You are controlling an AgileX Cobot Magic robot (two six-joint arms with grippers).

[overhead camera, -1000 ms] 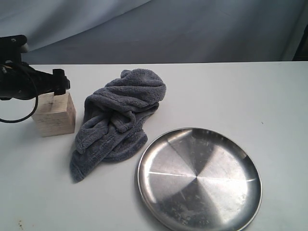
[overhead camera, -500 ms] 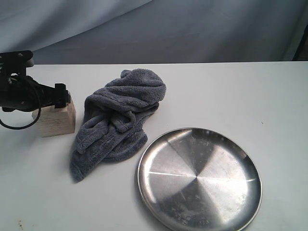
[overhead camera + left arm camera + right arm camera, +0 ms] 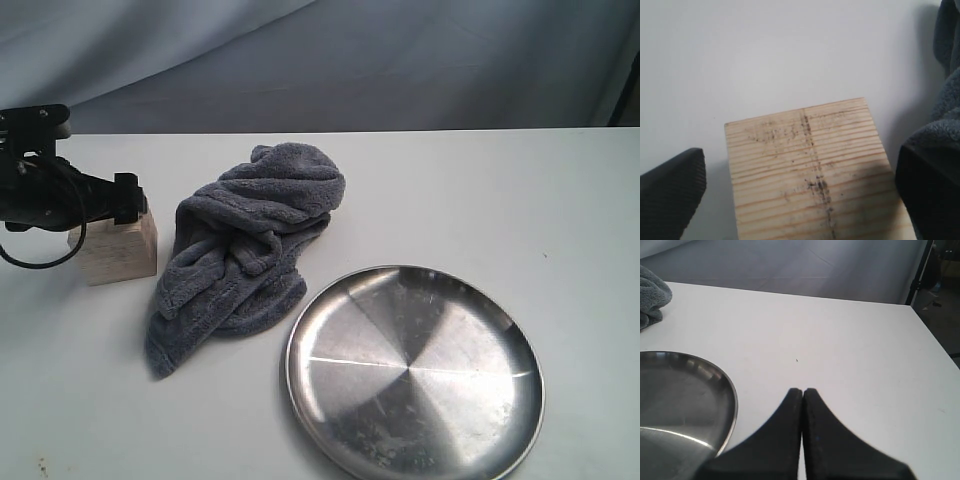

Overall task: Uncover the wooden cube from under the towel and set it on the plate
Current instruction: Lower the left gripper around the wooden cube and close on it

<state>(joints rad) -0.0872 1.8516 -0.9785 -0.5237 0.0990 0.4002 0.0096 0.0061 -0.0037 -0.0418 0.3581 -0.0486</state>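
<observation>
Wooden cube (image 3: 118, 255) sits uncovered on the counter (image 3: 500, 200), at its left end, just beside the crumpled towel (image 3: 245, 245) and well apart from the plate (image 3: 415, 370), which is bare. Left claw (image 3: 800, 197) is spread wide and straddles the cube with nothing gripped yet: in the wrist view the finger on the towel side sits right at the cube's edge, while the other stands clear of it with counter showing between. Right claw (image 3: 803, 405) has its pads pressed together, holds nothing and hangs near the plate's rim. Risks, as I judge them: the cube is off-centre between the fingers, so on closing the towel-side finger would likely meet wood first and shove or twist the block before the other arrives, giving a skewed hold. That same finger is close to the towel's folds and could pinch cloth along with wood, dragging the towel on the lift. A hold high on the smooth faces might slip on the carry across to the plate. Against one second ago: the left arm has come down, so the claw now hides the cube's top face, which showed before – over the last half second almost nothing moves, and cube, towel and plate lie where they were
</observation>
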